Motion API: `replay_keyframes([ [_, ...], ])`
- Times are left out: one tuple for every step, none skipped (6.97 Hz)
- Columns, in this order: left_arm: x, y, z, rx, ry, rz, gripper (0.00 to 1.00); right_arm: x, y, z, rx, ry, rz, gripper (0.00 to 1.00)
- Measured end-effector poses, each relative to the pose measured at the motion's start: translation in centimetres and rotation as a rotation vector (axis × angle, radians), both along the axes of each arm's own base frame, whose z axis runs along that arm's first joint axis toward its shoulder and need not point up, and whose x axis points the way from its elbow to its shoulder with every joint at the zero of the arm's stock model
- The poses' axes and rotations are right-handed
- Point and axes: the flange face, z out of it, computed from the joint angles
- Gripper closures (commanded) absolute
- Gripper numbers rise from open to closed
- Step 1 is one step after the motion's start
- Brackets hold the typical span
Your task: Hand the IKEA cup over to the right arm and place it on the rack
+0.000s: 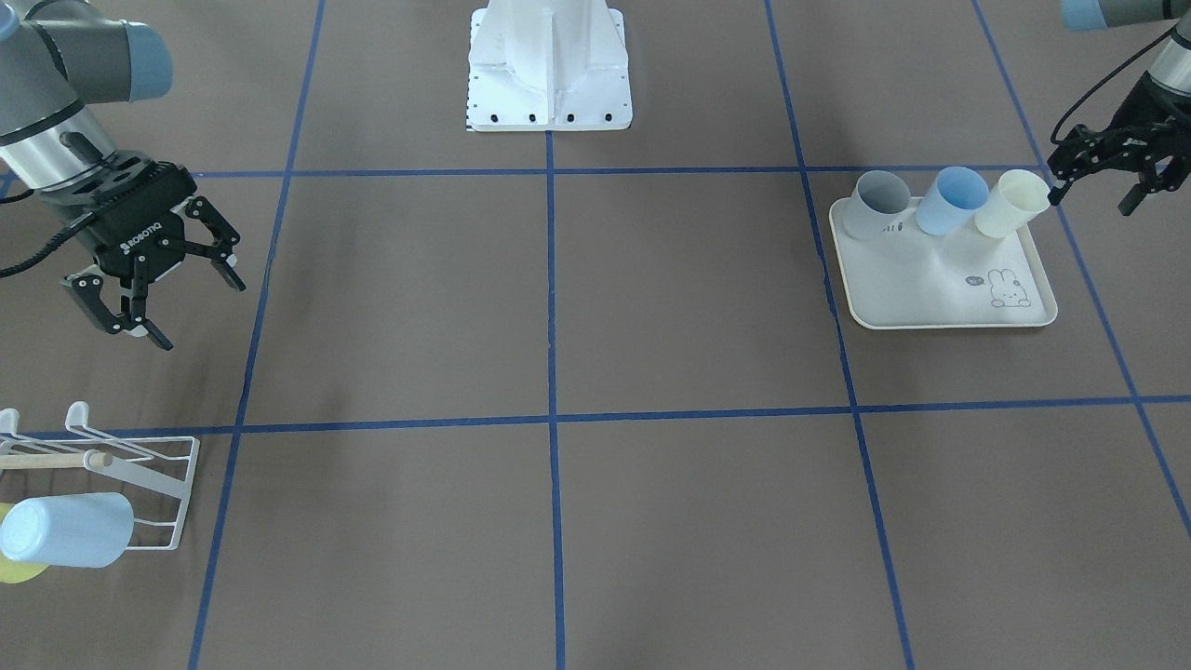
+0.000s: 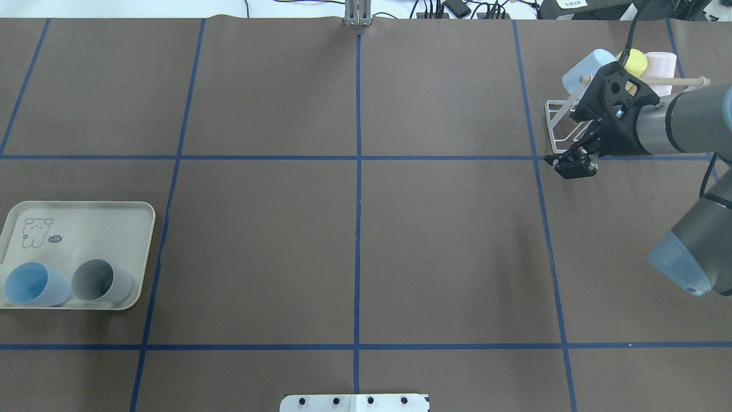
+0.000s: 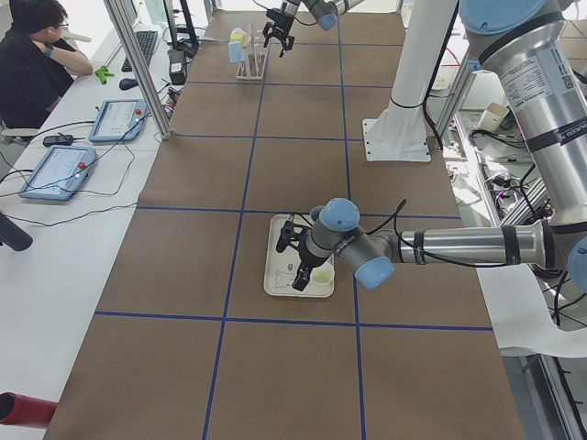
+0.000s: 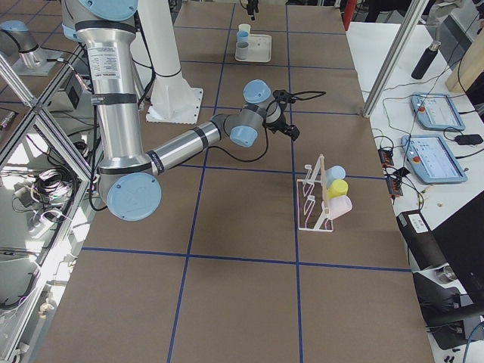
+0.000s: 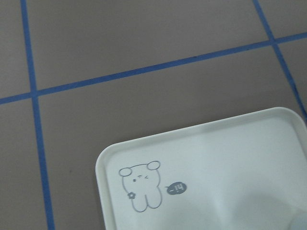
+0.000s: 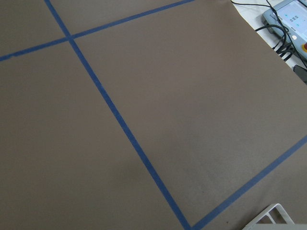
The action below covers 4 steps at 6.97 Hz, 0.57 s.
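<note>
Three cups stand upright on the cream rabbit tray (image 1: 940, 298): a grey cup (image 1: 879, 205), a blue cup (image 1: 949, 200) and a cream cup (image 1: 1010, 205). My left gripper (image 1: 1093, 195) is open beside the cream cup, its fingertips higher than the rim. My right gripper (image 1: 195, 312) is open and empty, hovering just in front of the white wire rack (image 2: 563, 123). The rack holds a light blue cup (image 2: 589, 66), a yellow cup (image 2: 635, 60) and a pink cup (image 2: 660, 66), with a wooden dowel (image 2: 686, 82) across it.
The robot's white base (image 1: 549, 65) stands at the middle of the table's robot side. Blue tape lines divide the brown table. A person sits at a side bench (image 3: 37, 55) with tablets and cables beyond the table's far edge.
</note>
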Motion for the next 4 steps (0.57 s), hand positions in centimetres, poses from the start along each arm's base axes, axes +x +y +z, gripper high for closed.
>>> replay_keyframes([
  [0.0, 0.3, 1.1, -0.002, 0.010, -0.004, 0.00, -0.6, 0.3, 0.0, -0.005, -0.002, -0.008, 0.01],
  [0.3, 0.5, 1.6, -0.011, 0.018, 0.001, 0.00, -0.8, 0.4, 0.2, -0.009, -0.001, -0.011, 0.01],
  [0.8, 0.8, 2.0, -0.018, 0.022, 0.017, 0.00, -0.9, 0.4, 0.4, -0.012, 0.002, -0.012, 0.01],
  [1.4, 1.0, 2.3, -0.024, 0.021, 0.036, 0.00, -0.9, 0.4, 0.5, -0.013, 0.003, -0.011, 0.01],
])
